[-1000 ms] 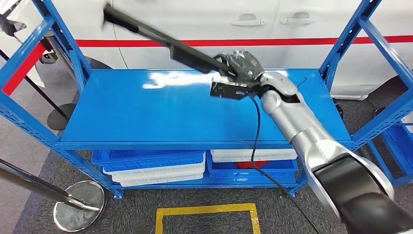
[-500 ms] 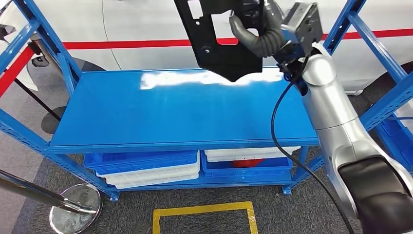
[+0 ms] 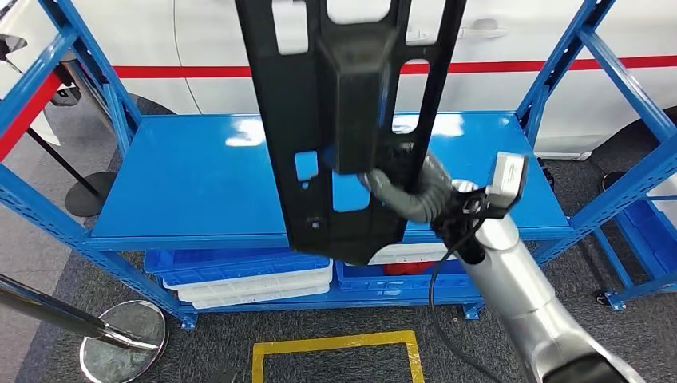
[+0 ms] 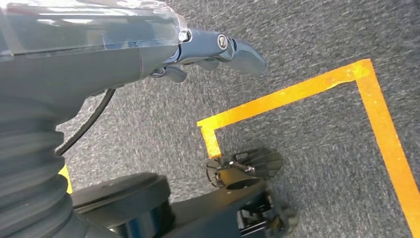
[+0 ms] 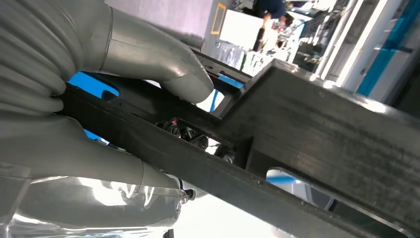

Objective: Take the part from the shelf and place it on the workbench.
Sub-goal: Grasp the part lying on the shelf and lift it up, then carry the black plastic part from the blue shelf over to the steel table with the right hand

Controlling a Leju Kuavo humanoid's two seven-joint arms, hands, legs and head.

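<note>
Holding the long black plastic panel part with cut-outs [image 3: 343, 120] upright, clamped in the right hand [image 3: 407, 195], well clear of the blue metal shelf [image 3: 199, 179] at 12 o'clock. Left hand [image 4: 148, 54] hanging loose, empty, fingers apart.

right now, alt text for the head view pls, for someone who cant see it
The robot's right hand holds a large black part upright, close to the camera, above a blue shelf. White and blue bins sit on the level below, and a white car stands behind.
</note>
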